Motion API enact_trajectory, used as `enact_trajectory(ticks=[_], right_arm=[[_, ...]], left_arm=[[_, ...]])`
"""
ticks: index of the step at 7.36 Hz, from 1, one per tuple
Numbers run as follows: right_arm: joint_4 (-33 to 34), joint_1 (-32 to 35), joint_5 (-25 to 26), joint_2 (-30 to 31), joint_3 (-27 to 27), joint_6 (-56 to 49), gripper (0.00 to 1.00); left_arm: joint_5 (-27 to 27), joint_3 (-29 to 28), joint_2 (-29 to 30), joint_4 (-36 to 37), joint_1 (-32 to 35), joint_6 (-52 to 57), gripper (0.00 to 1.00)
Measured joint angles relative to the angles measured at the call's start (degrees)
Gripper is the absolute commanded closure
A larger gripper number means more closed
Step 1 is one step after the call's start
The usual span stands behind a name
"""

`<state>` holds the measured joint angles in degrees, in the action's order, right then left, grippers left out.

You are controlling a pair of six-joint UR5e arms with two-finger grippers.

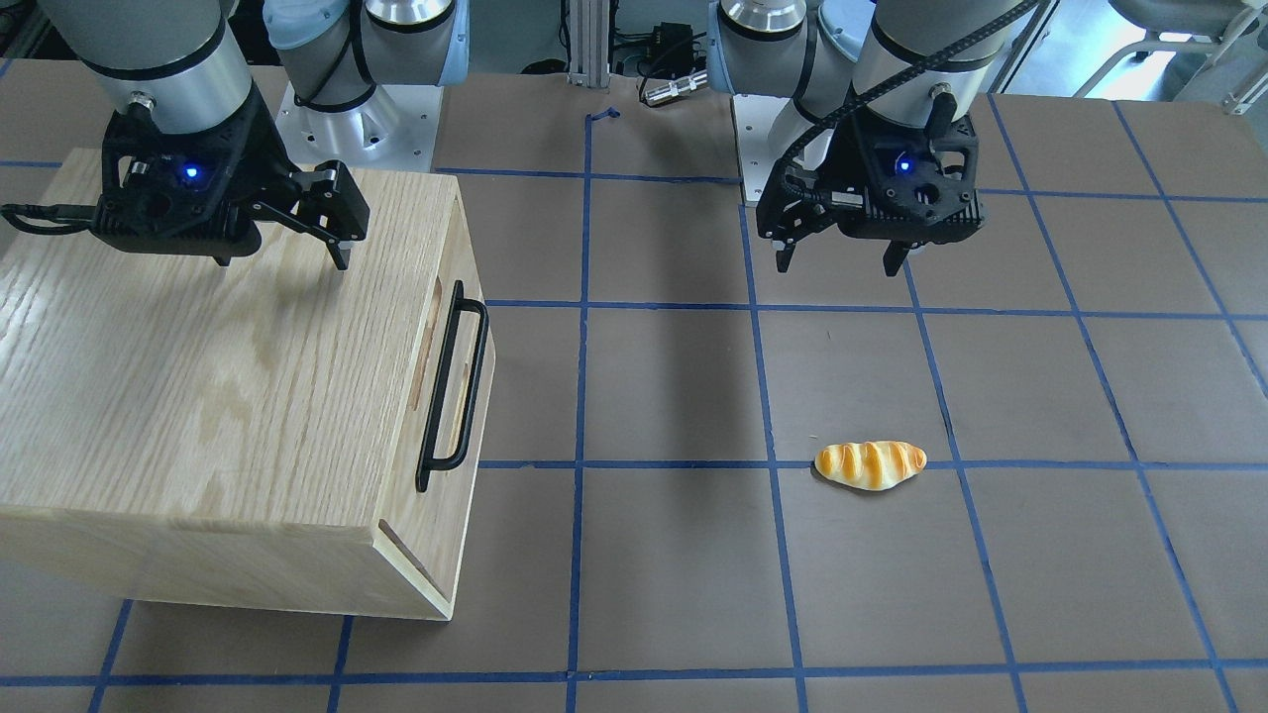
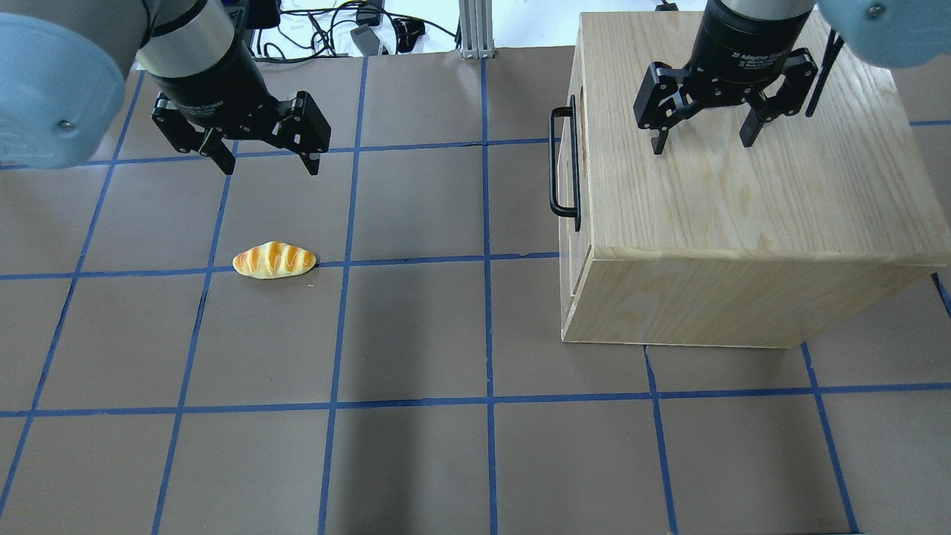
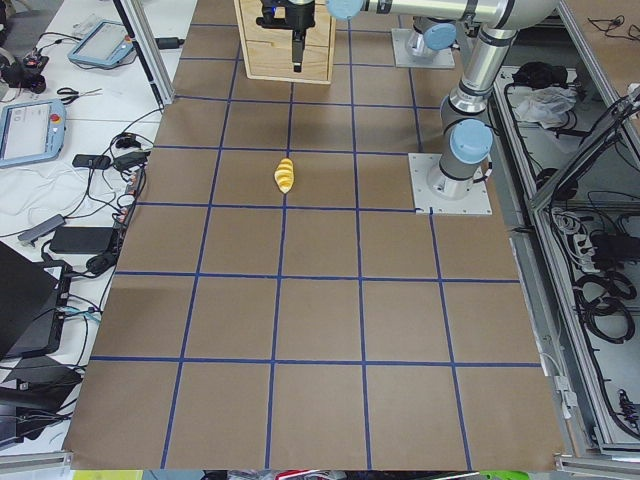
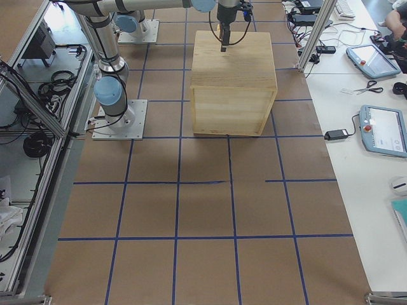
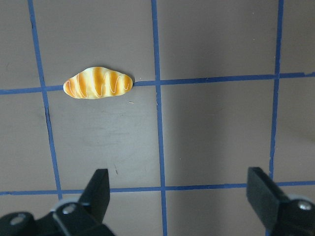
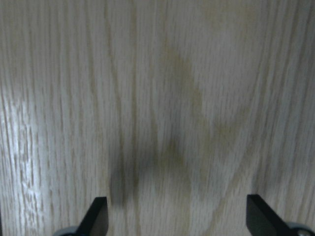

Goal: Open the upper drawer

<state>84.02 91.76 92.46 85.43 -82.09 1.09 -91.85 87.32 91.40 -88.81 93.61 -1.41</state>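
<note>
The upper drawer (image 1: 458, 396) sits shut in the oak-grain cabinet (image 1: 198, 396), its front facing the table's middle. Its black bar handle (image 1: 439, 386) also shows in the overhead view (image 2: 553, 160). My right gripper (image 2: 702, 145) hangs open and empty above the cabinet's top (image 2: 743, 193), behind the handle side; it also shows in the front view (image 1: 282, 262) and in its wrist view (image 6: 179, 219). My left gripper (image 2: 270, 168) is open and empty above the bare table, far from the cabinet, and also shows in the front view (image 1: 839, 265).
A toy bread roll (image 2: 274, 260) lies on the brown mat with blue tape lines, just in front of my left gripper, and shows in the left wrist view (image 5: 98, 82). The plain lower panel (image 2: 572, 290) lies under the drawer. Monitors and cables lie beyond the table's edges.
</note>
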Motion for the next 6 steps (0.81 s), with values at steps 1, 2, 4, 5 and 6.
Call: enact_trajectory(ticks=[1,2,4,5,6], right_arm=[[0.0,0.0,0.0,0.0,0.0,-0.02,0.0],[0.0,0.0,0.0,0.0,-0.01,-0.03,0.0],[0.0,-0.01,0.0,0.0,-0.02,0.03,0.0],[0.0,-0.02,0.0,0.0,-0.02,0.03,0.0],[0.0,-0.02,0.0,0.0,-0.01,0.02,0.0]], left_arm=[[0.25,0.02,-0.04,0.12,-0.05,0.19,0.0],[0.76,-0.01,-0.03,0.18,-0.08,0.34,0.0],[1.14,-0.51,0.1,0.21,-0.22,0.43,0.0],[1.08,-0.83,0.3,0.35,-0.32,0.44,0.0],[1.27,-1.25,1.04,0.99,-0.55,0.21,0.0]])
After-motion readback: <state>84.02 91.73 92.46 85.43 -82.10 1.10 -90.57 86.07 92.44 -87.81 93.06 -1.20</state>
